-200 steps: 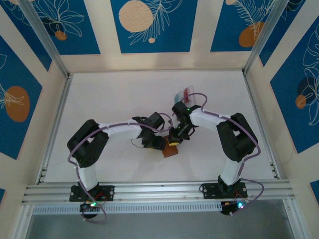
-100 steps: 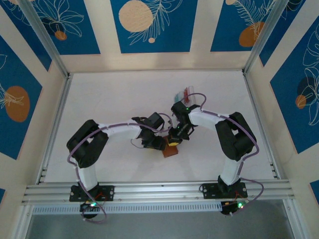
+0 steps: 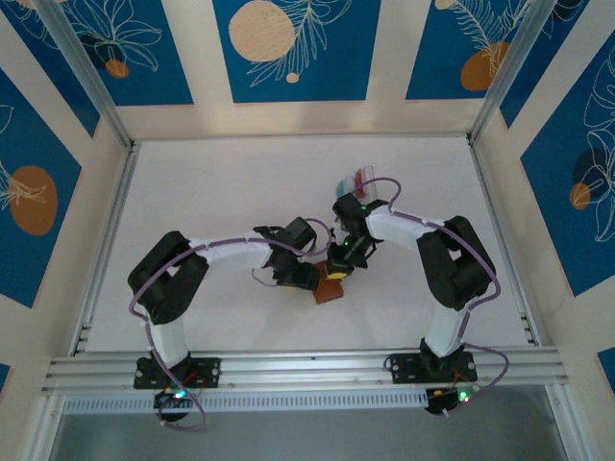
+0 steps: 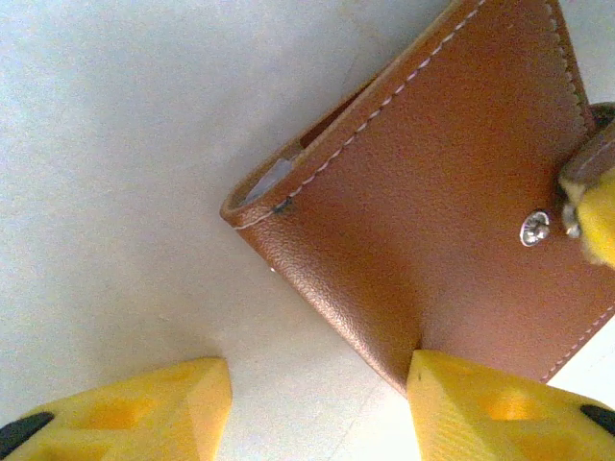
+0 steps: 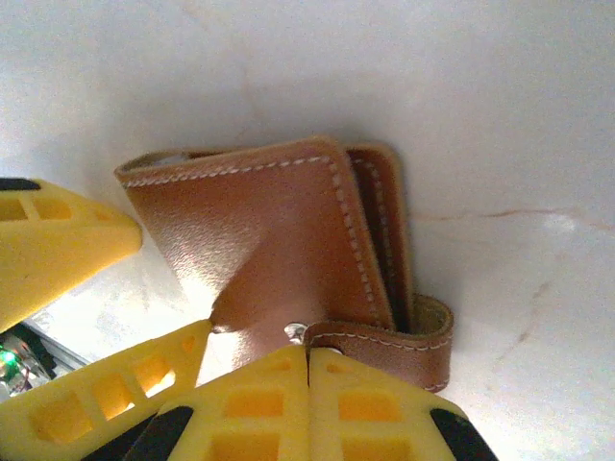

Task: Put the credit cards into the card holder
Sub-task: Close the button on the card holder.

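The card holder (image 3: 330, 292), a small square brown leather folding wallet with pale stitching, lies on the white table (image 3: 221, 192) near its middle, a little toward the near edge, between the tips of the two arms. It is folded, its leaves gaping slightly, and the left wrist view shows a pale lining in the slit at its left corner (image 4: 432, 173). The left pincer (image 3: 306, 279) sits low at the wallet's left side with its yellow fingers standing apart and gripping nothing (image 4: 319, 389): one finger meets the wallet's near corner, while the other rests over bare table, clear of the leather. The right pincer (image 3: 338, 272) comes in from the right and is closed, its two yellow fingers pressed together (image 5: 307, 363). Their tips touch the wallet (image 5: 259, 230) at the end of the brown leather snap tab (image 5: 384, 341), which curls round from the wallet's right edge. The round metal stud (image 5: 294, 331) shows bare just beside that end; whether the tab is pinched between the tips I cannot tell. Farther back and slightly right, behind the right arm's wrist, lies a clear plastic tray (image 3: 354, 182) showing a trace of red inside, too small to make out.
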Tool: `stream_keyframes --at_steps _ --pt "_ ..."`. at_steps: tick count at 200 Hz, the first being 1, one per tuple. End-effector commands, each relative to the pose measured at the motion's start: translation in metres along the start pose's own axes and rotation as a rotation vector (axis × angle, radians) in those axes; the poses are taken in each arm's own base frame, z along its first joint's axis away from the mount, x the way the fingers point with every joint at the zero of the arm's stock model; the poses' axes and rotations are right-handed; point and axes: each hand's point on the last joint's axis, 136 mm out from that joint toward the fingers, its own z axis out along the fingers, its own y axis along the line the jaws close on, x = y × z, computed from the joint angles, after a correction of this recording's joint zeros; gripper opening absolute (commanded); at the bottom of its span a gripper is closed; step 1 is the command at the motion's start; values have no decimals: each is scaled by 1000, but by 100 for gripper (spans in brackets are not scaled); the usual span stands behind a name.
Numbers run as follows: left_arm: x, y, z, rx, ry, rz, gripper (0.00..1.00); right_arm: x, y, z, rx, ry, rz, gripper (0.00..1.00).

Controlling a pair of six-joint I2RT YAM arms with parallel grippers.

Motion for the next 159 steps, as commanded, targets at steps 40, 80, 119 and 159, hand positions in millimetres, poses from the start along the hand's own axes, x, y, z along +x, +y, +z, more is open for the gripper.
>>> stream_keyframes --at_steps 40,80,119,159 --pt "28 16 32 -29 98 -26 52 -7 3 -7 -9 -19 10 0" --pt "27 15 33 -26 98 -24 52 -7 15 -2 -47 2 -4 0" --pt "28 16 34 -25 99 -26 52 -6 18 3 -60 20 -5 0" --pt "28 16 34 -23 97 -27 52 -2 17 6 -58 35 -5 0"
